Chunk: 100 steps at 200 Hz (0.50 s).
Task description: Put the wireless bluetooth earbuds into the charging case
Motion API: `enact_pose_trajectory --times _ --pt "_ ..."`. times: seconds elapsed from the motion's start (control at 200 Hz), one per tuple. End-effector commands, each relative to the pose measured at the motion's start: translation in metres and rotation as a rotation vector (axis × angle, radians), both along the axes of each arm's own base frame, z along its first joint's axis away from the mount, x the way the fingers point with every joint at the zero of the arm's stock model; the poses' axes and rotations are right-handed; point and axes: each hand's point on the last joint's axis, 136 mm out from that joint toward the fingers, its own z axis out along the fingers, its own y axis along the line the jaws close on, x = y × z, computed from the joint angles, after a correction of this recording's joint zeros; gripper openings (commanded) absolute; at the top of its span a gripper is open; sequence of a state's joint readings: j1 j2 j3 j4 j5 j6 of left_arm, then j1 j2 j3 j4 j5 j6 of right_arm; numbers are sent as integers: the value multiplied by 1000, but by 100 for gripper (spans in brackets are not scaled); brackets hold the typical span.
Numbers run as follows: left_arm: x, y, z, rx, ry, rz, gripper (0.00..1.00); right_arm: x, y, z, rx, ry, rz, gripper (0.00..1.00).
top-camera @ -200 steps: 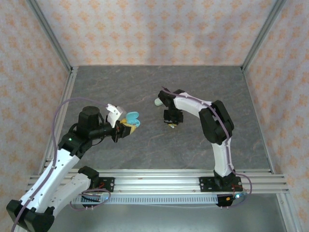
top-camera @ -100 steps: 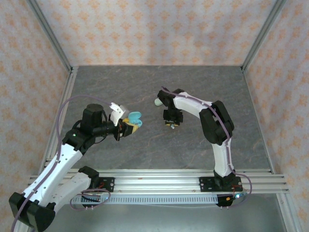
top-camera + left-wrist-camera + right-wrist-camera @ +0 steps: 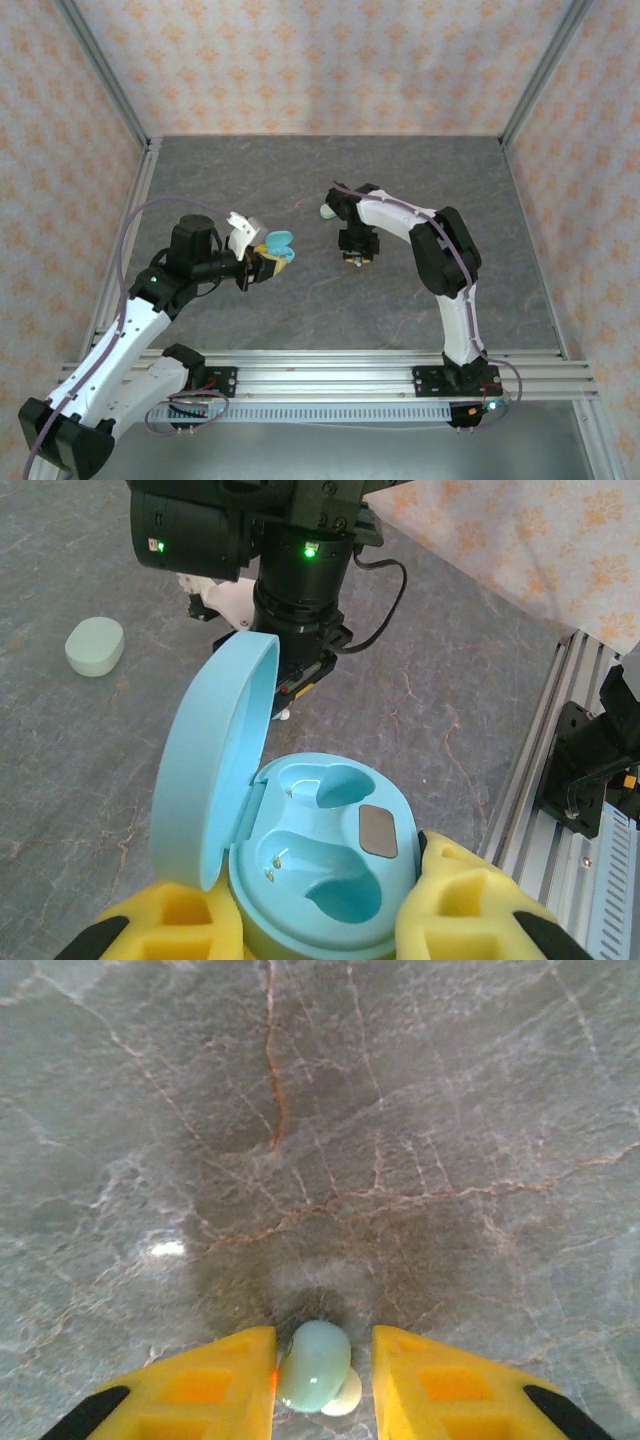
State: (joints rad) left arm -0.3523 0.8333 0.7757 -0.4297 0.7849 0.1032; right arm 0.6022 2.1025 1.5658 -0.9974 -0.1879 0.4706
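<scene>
Step in hand: by the look of things, picking a loose earbud off the tabletop [image 3: 300,1110] with the right gripper [image 3: 325,1335]
Earbud [image 3: 313,1365]: small, pale and rounded, lying between the yellow fingers; touching the finger at the left of the wrist view, with a gap on the other side
Right gripper, state: released, straddling the earbud and not pinching it; pointing down near the middle of the tabletop [image 3: 355,255]
Left gripper [image 3: 320,920]: clenched on the base of the pale blue case [image 3: 330,870], held up off the tabletop, left of the middle [image 3: 268,258]
Case: lid [image 3: 215,750] swung back on its hinge; both wells [image 3: 345,785] bare and facing up
Other case [image 3: 95,647]: mint-green, shut, on the tabletop just past the right arm; best left alone
Colour: somewhere between mint and pale blue, too close to call; worth settling before choosing a well
Grasp: shift sideways first so both fingers meet the earbud together, then close slowly and low on its widest part; an uneven squeeze likely to shoot a smooth nub out
Carry: lift straight up, cross to the open case without tilting the wrist
Insertion: keep the case level and motionless, line the earbud up over one well, lower until seated, only then let go
Risk: knocking the lid on the way in, or dropping the earbud beside the well
</scene>
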Motion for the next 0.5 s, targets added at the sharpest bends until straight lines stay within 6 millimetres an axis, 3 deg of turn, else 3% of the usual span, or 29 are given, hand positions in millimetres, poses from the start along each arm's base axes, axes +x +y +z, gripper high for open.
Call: enact_pose_trajectory --times 0.0,0.285,0.495 --pt "1 0 11 -19 -38 -3 13 2 1 -7 -20 1 17 30" --pt "1 -2 11 -55 -58 -3 13 5 2 -6 -11 -17 22 22" --pt "-1 -7 23 -106 -138 -40 13 7 2 17 29 -83 16 15"
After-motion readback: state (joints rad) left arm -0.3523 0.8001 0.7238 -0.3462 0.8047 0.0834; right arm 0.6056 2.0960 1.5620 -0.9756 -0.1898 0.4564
